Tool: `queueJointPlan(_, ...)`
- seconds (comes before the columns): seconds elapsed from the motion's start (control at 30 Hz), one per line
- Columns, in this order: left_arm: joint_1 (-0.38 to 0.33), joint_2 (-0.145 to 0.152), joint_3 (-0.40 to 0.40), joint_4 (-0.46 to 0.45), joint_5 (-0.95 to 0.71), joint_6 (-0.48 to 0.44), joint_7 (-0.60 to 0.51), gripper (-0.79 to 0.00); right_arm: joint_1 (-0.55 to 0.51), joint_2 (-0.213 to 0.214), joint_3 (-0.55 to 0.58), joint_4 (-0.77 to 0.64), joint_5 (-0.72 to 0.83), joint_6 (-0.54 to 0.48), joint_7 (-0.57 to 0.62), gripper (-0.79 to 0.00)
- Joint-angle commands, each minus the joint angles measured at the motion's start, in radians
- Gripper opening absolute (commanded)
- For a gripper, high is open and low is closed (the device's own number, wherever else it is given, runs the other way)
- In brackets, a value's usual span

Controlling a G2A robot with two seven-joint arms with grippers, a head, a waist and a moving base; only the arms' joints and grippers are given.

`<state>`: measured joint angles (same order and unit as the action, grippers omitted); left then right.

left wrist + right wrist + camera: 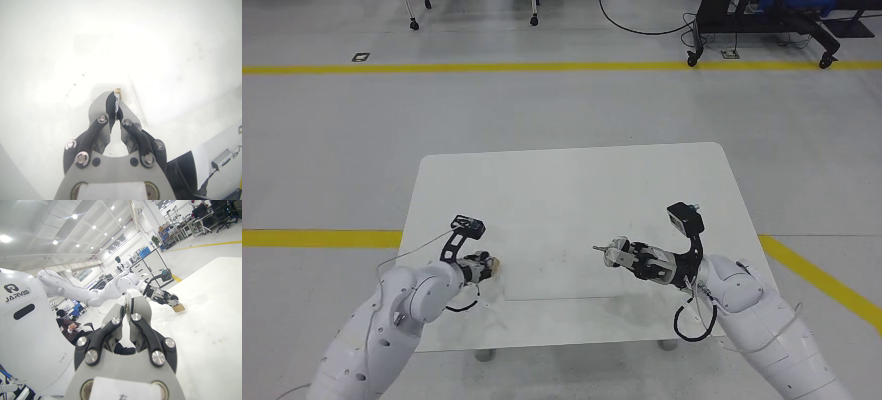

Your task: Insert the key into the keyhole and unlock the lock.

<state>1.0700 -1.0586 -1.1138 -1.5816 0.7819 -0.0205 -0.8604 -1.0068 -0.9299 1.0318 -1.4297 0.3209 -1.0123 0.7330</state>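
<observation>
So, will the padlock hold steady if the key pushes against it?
Likely heavy for its size: the padlock looks like solid brass. The left gripper pinches only its smooth metal shackle, so the body may well swing or slip under a push.

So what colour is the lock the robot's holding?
The lock is golden yellow, like brass. The right wrist view shows it best.

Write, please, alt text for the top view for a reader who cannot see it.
Seen from above, the left gripper holds a brass padlock at the near left of a white table, while the right gripper holds a key pointed toward it, a clear gap between them. Grey floor with yellow lines surrounds the table.
</observation>
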Motion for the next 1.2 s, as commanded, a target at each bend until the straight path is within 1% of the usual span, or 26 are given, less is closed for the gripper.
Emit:
queueJointPlan(0.0,-0.001,0.0,-0.028,0.034,-0.15,-0.117,0.006,-0.785,0.0,0.0,0.0,0.0,0.0,0.0,0.0,-0.785)
queueJointPlan(0.07,-0.017,-0.003,-0.051,0.095,-0.303,-0.231,0.013,-0.785,0.0,0.0,0.0,0.0,0.0,0.0,0.0,-0.785)
queueJointPlan(0.13,-0.044,-0.008,-0.063,0.171,-0.445,-0.326,0.017,-0.785,0.0,0.0,0.0,0.0,0.0,0.0,0.0,-0.785)
queueJointPlan(0.2,-0.07,-0.016,-0.058,0.234,-0.578,-0.419,0.006,-0.785,0.0,0.0,0.0,0.0,0.0,0.0,0.0,-0.785)
queueJointPlan(0.23,-0.085,-0.018,-0.054,0.257,-0.617,-0.454,-0.007,-0.785,0.0,0.0,0.0,0.0,0.0,0.0,0.0,-0.785)
queueJointPlan(0.3,-0.103,-0.022,-0.043,0.276,-0.69,-0.516,-0.036,-0.785,0.0,0.0,0.0,0.0,0.0,0.0,0.0,-0.785)
queueJointPlan(0.37,-0.111,-0.022,-0.045,0.268,-0.732,-0.554,-0.051,-0.785,0.0,0.0,0.0,0.0,0.0,0.0,0.0,-0.785)
queueJointPlan(1.1,-0.11,-0.022,-0.046,0.264,-0.74,-0.558,-0.054,-0.785,0.0,0.0,0.0,0.0,0.0,0.0,0.0,-0.785)
queueJointPlan(1.17,-0.11,-0.022,-0.046,0.264,-0.74,-0.558,-0.054,-0.785,-0.008,-0.002,0.003,-0.019,-0.01,0.021,-0.024,-0.785)
